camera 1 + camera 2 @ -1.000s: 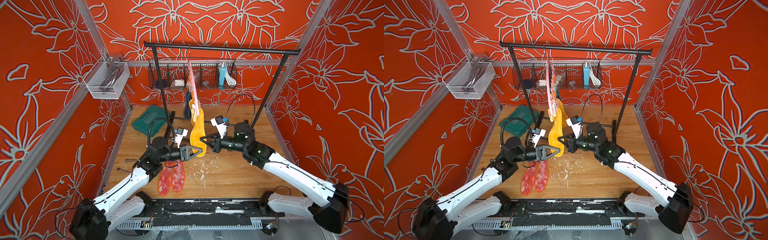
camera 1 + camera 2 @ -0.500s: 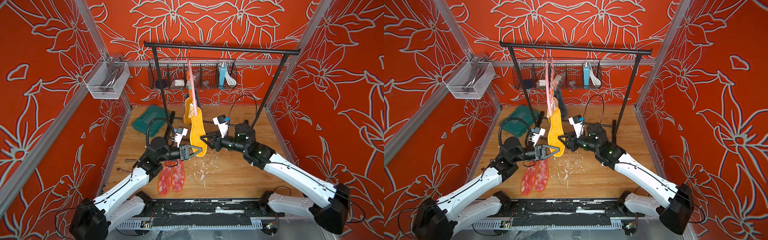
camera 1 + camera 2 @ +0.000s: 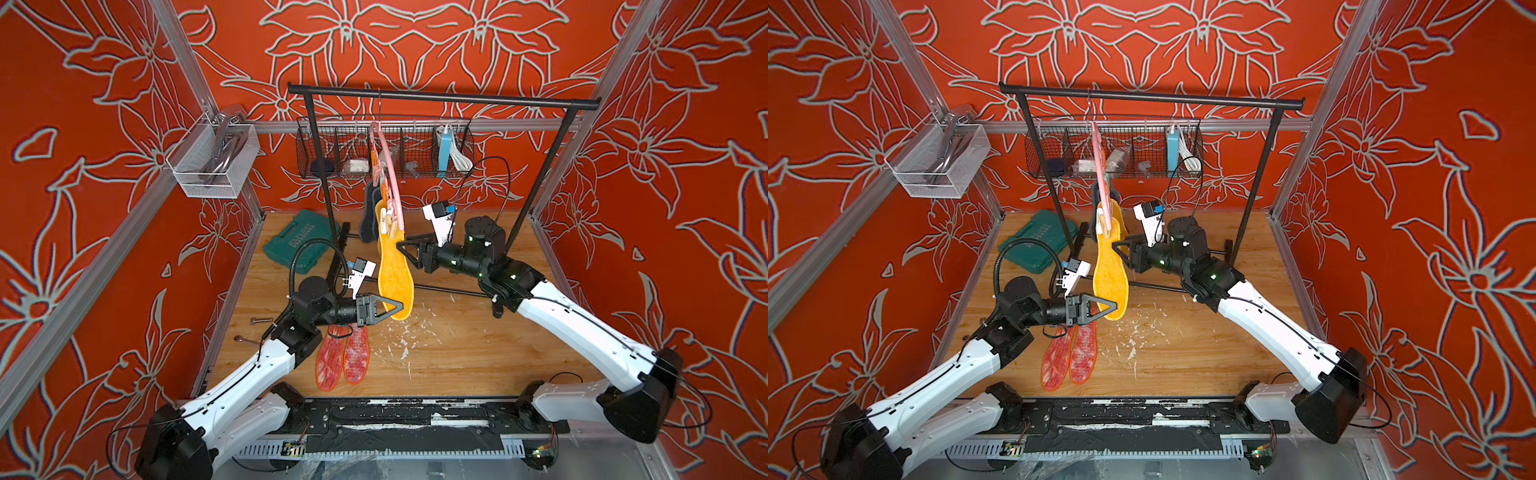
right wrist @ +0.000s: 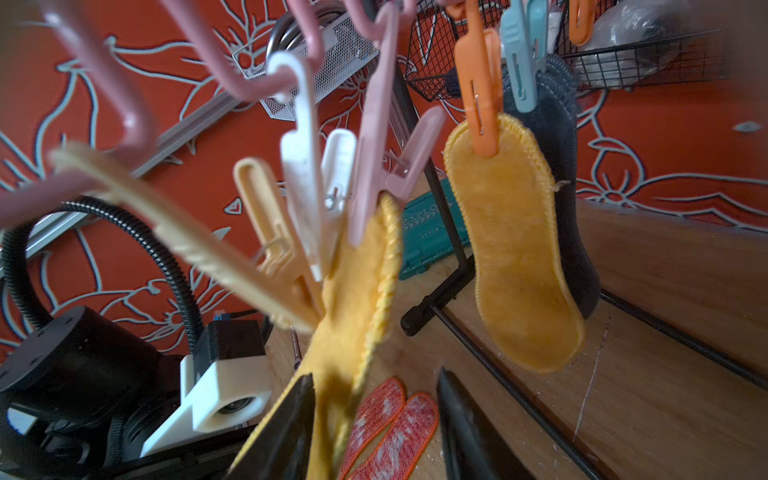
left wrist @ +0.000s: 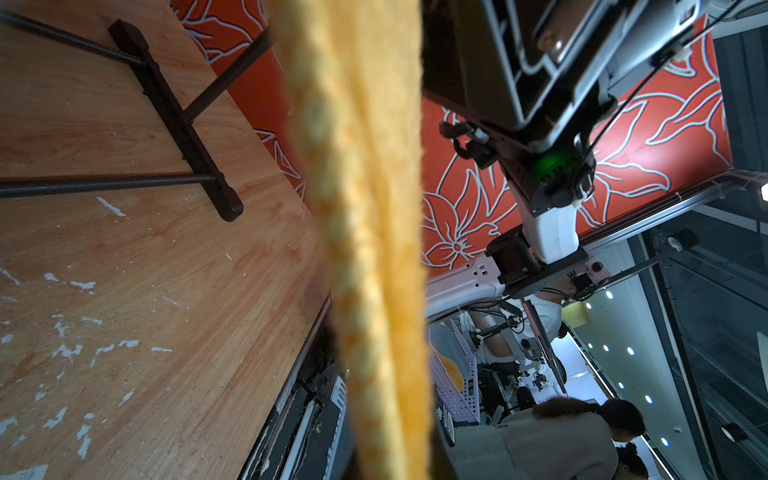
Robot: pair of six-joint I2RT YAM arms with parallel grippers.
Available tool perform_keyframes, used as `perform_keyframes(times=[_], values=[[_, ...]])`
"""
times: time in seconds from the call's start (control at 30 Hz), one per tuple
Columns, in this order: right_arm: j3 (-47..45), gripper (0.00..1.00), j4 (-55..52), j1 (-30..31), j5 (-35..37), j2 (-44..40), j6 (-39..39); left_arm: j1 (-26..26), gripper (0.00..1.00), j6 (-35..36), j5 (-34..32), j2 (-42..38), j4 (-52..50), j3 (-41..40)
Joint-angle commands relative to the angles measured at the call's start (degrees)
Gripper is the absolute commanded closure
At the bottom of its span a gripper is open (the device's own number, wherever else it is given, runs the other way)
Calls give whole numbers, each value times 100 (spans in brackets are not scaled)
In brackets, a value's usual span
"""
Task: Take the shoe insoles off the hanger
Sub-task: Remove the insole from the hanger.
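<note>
Left fingers [image 3: 386, 300] tight on yellow insole [image 3: 392, 266] tip

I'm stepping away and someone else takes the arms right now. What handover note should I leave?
Left gripper: shut on the lower end of a yellow insole hanging from the pink hanger.
Right gripper: open, beside that insole's pegged upper end, holding nothing.
Done: two red insoles lie on the table.
Left: the held one, the second yellow insole and the dark grey insoles, all on the hanger.
</note>
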Motion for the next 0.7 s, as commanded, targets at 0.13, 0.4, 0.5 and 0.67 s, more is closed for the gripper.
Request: perform_keyframes(times=[0.13, 0.4, 0.5, 0.67], values=[[540, 50, 560, -397, -1820, 556, 301, 41, 100, 239, 380, -224, -405, 92], [960, 52, 1154, -601, -2274, 1075, 947, 49, 100, 277, 583, -184, -478, 164], [1132, 52, 1412, -608, -2431, 1305, 1214, 47, 100, 406, 611, -197, -645, 191], [1342, 53, 1633, -619, -2428, 1551, 1484, 49, 100, 437, 652, -215, -710, 177]])
